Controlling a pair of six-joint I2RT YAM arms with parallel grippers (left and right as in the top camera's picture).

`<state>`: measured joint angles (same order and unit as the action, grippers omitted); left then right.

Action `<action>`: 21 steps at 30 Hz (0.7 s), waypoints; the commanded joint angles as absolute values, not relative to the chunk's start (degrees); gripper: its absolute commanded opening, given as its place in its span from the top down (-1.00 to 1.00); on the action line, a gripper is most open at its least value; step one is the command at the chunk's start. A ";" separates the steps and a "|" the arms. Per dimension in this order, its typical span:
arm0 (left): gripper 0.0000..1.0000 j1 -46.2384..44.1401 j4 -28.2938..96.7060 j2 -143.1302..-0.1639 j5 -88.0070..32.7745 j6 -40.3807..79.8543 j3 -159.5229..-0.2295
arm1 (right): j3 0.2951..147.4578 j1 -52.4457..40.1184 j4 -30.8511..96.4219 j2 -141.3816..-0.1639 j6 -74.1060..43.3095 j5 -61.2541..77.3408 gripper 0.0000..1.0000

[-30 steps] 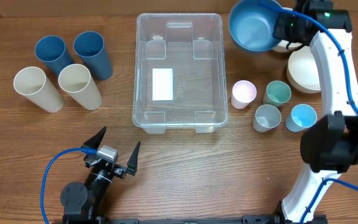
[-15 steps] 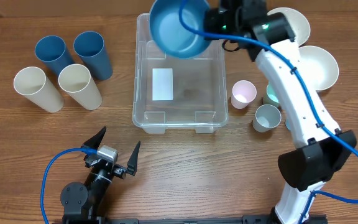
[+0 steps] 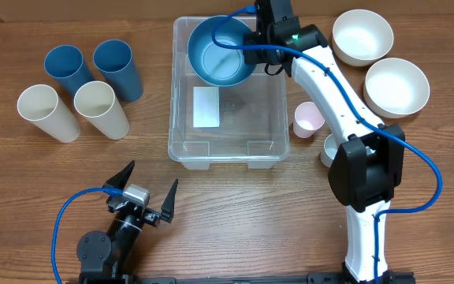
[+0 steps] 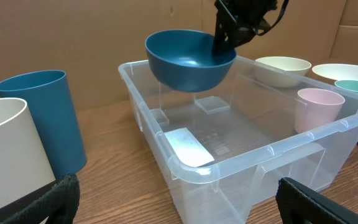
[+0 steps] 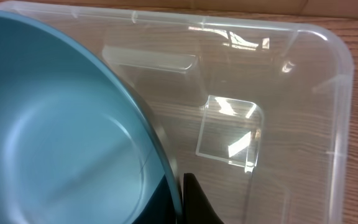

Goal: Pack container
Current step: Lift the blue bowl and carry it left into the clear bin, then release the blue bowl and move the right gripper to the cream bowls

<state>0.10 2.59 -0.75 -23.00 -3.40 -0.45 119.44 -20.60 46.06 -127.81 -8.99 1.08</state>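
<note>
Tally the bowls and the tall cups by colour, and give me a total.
Round blue plastic bowl: 1
Round white bowls: 2
Tall blue plastic cups: 2
Tall cream plastic cups: 2
Total: 7

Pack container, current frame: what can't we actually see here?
- Overhead: right claw fingertips hidden under its own wrist; right wrist view shows two dark fingers, cut by the bottom edge.
- Cups right of the container: overhead, the right arm covers them; only the pink cup and a sliver of a grey cup show.
- Right wrist view: blue bowl cut by left and bottom edges.
</note>
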 commanded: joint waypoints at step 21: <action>-1.00 0.51 2.55 -0.27 -23.86 -3.22 -0.27 | 121.71 -20.40 44.05 -132.77 -9.65 -0.36 0.07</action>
